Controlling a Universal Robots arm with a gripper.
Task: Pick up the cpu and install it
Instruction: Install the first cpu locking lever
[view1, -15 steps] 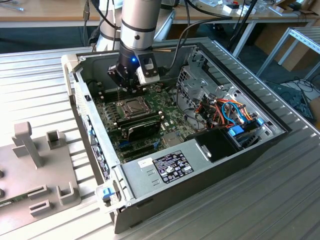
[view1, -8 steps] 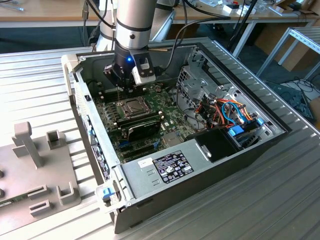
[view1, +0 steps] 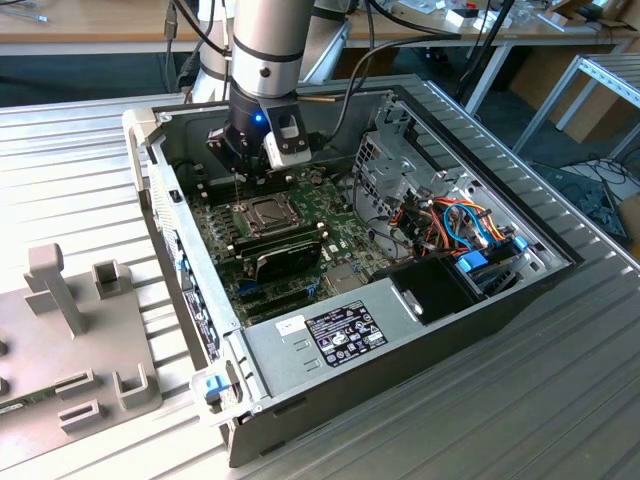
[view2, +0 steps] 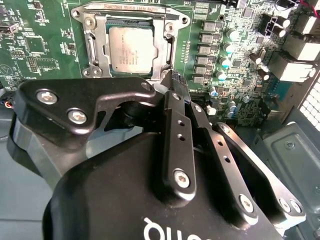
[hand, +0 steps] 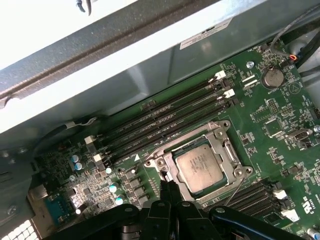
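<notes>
The cpu (view1: 262, 210) (view2: 132, 47) (hand: 200, 167), a small square chip with a dull silver top, lies flat inside the socket on the green motherboard (view1: 340, 235), ringed by the socket's metal frame (view2: 95, 47) (hand: 220, 132). My gripper (view1: 248, 172) (view2: 167, 79) (hand: 167, 186) hovers just beside one corner of the socket, a little above the board. Its black fingers are pressed together with nothing between them, and they are off the cpu.
The open computer case (view1: 180, 250) walls in the board. Memory slots (hand: 165, 120) run beside the socket. A black module (view1: 285, 250), the power supply (view1: 330, 335), a drive cage (view1: 390, 160) and coloured cables (view1: 460, 225) crowd the case. A grey fixture (view1: 70, 340) stands outside it.
</notes>
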